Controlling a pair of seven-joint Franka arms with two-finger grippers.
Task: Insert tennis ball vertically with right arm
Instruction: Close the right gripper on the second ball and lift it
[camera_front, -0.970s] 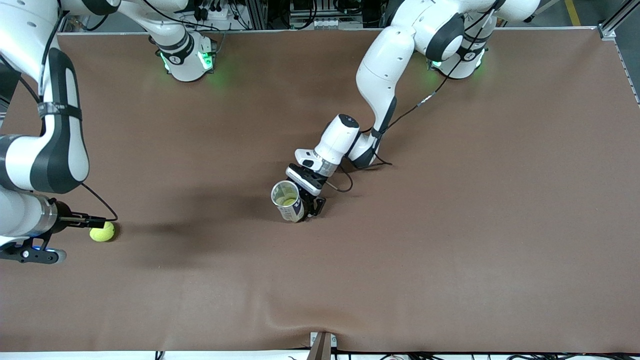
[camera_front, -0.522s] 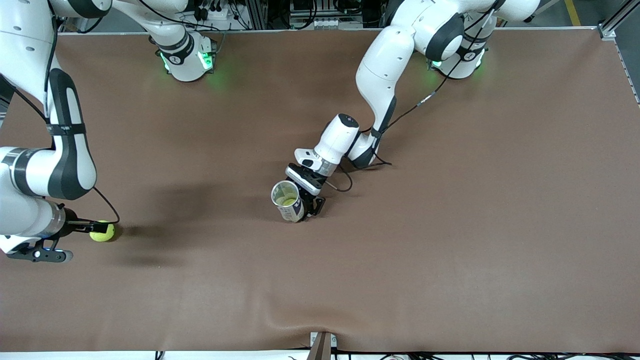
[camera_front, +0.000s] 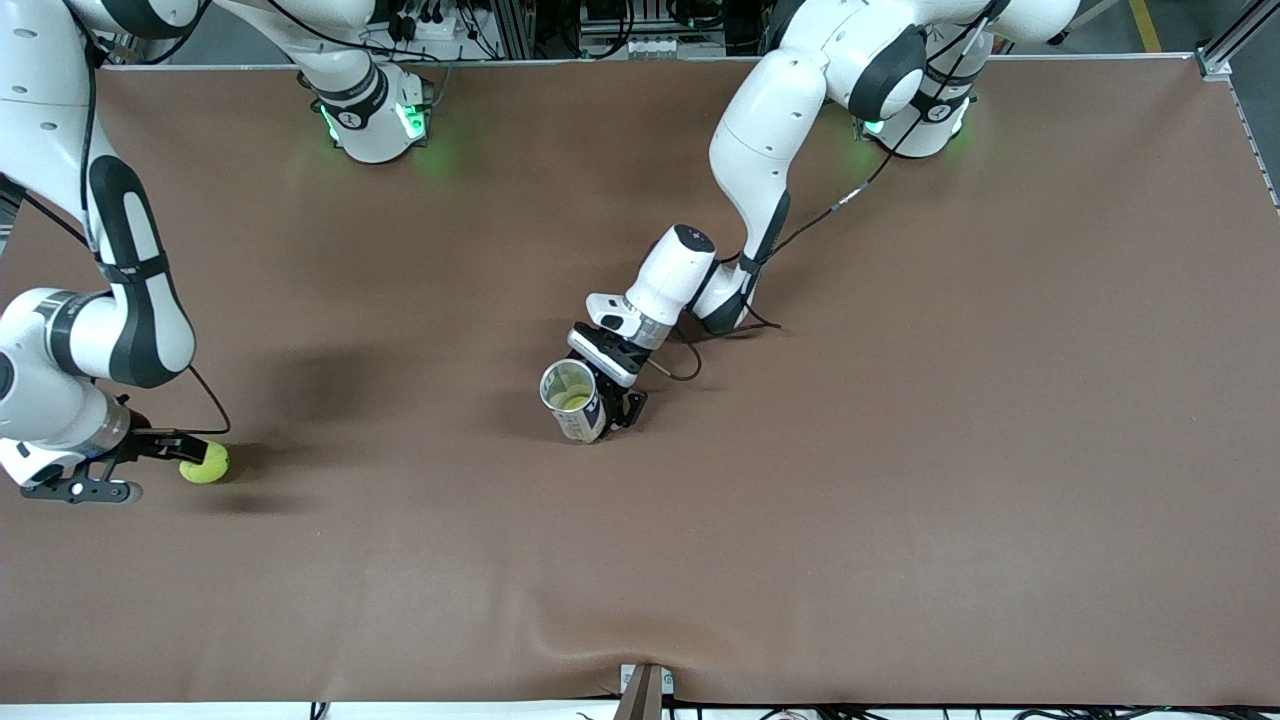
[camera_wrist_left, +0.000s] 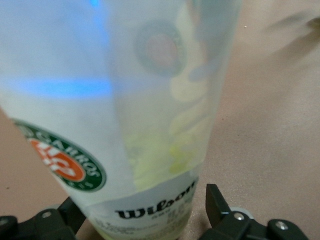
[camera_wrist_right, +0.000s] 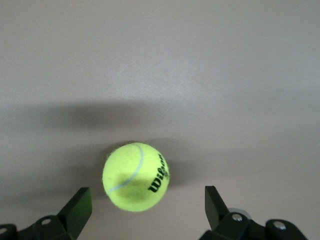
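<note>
Tennis ball (camera_front: 204, 462): a yellow-green ball printed "Wilson", resting on the brown table cover (camera_front: 900, 500) at the right arm's end of the table, nearer to the front camera than the can. In the right wrist view the ball (camera_wrist_right: 135, 176) lies on the cover between the two black fingertips (camera_wrist_right: 77, 210), apart from both.

Right gripper (camera_front: 175, 447): well over the cover, above the ball, jaws spread wide and holding nothing. The right arm (camera_front: 120, 300) reaches down to it from the base at the top of the front view.

Can (camera_front: 572, 400): a clear tennis-ball tube standing near the middle of the table, slightly tilted, mouth open upward. Something yellow-green shows inside it, probably one or more balls, though the blurred wall leaves this uncertain. In the left wrist view the tube (camera_wrist_left: 125, 115) fills most of the frame, bearing "Wilson" lettering and a round green-and-orange emblem.

Left gripper (camera_front: 612, 395): jaws set wide on either side of the can's lower part; the fingertips (camera_wrist_left: 217, 205) flank the tube. The left arm (camera_front: 760, 170) reaches in from its base.
</note>
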